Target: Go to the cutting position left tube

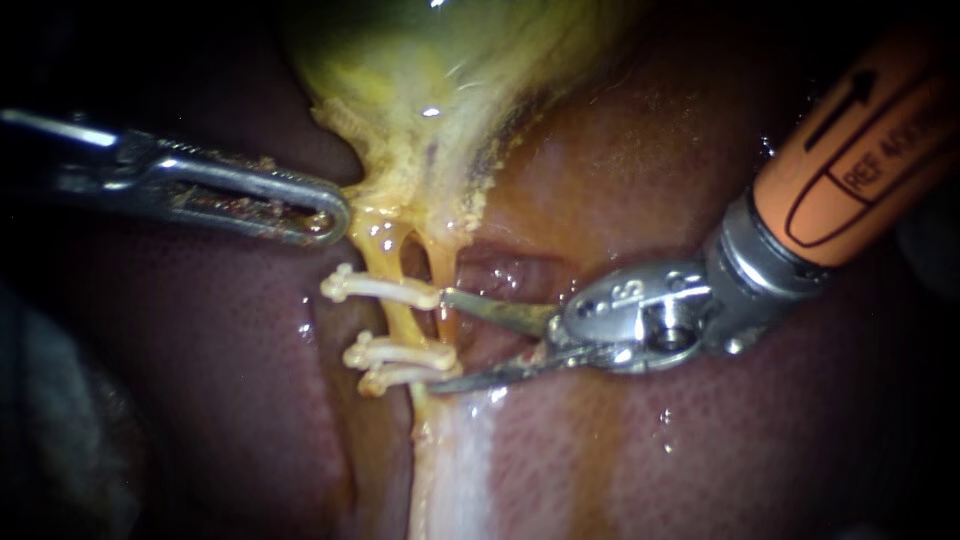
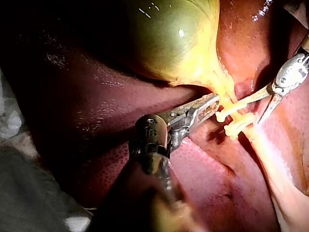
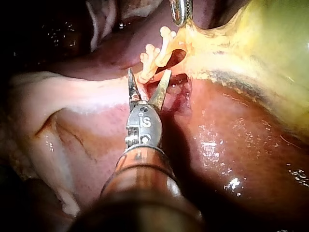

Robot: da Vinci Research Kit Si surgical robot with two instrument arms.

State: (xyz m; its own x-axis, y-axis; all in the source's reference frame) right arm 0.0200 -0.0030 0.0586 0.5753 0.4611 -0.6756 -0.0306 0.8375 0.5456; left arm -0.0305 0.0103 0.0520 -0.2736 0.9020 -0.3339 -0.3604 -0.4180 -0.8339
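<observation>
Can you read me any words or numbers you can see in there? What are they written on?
On the orange shaft of the right instrument: printed marks, which I do not read out.
On its metal wrist: small stamped marks, likewise left unread.
On the left instrument: no writing shows.
On the gallbladder, the liver and the clips: no writing at all.

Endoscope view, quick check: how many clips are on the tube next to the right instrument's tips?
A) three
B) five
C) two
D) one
A: three clips cross the tube. One lies nearer the gallbladder and two sit close together further from it. The right instrument is beside them with its blades open.
</observation>
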